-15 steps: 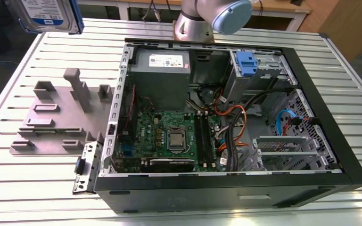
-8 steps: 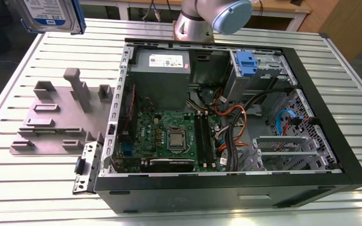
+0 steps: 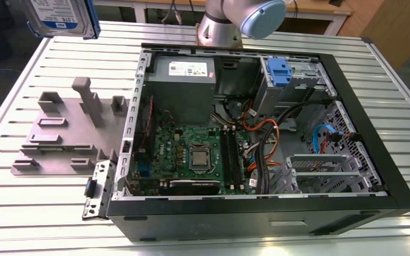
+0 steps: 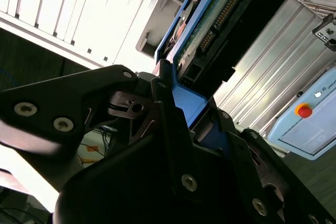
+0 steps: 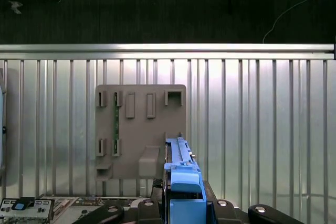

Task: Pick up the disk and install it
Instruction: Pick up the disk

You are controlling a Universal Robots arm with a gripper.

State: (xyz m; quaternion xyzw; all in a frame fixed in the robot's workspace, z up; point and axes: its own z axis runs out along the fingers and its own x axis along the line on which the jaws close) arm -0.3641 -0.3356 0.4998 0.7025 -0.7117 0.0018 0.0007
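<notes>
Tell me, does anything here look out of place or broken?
Nothing looks broken or spilled. The one oddity is the disk, up in the air at the exterior view's upper left: the tool grips its blue frame. The computer case lies open on its side.

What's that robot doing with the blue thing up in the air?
The robot arm's gripper is clamped on the disk, a silver drive in a blue frame. It holds the disk in the air above the slatted table, over the grey holder block. The open computer case sits on the table, and the disk is not in it yet.
</notes>
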